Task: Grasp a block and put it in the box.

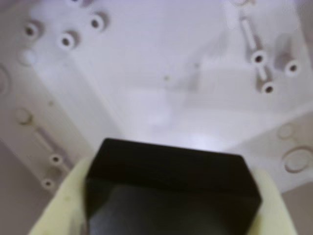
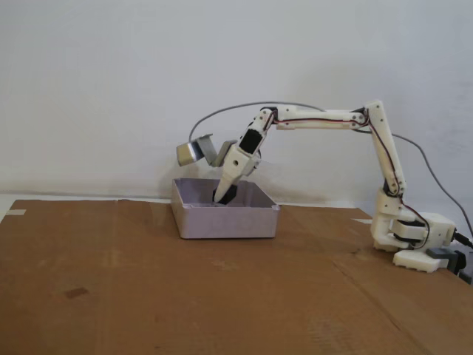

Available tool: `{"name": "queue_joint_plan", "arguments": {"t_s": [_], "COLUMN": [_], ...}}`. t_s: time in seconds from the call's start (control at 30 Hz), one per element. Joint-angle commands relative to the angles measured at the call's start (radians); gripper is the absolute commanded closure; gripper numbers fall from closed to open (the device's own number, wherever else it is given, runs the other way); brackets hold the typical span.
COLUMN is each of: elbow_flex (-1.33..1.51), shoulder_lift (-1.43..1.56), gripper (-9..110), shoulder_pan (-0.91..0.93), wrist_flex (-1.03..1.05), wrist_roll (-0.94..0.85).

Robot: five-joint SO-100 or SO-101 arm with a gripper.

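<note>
Holding the block [image 1: 171, 188] pinched between the fingers [image 1: 61, 205] just above the floor inside the box [image 2: 225, 222], you are at the placing step, so next spread them to release it.

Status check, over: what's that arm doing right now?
Gripper shut on block. Block held inside box, over its floor. Nothing in the way.

Arm [image 2: 325, 122] of white printed links with thin red and black wires along them, on a white base [image 2: 410, 235]. Pale cream jaws taper to a point; behind them sits a grey boxy camera module [image 2: 194, 151]. A grey cable [image 2: 244, 107] arcs over the links.
</note>
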Motion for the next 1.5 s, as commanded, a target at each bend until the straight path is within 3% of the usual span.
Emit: {"name": "queue_joint_plan", "arguments": {"t_s": [0.0, 0.9, 1.13, 1.47], "elbow_flex": [-0.029, -0.034, -0.035, -0.040], "shoulder_lift": [0.037, -0.003, -0.003, 0.000], "gripper": [84, 83, 64, 49], "shoulder_pan": [-0.026, -0.048, -0.048, -0.046], "wrist_flex": [-0.040, -0.040, -0.040, -0.040], "wrist_roll": [0.003, -0.006, -0.008, -0.008]}}
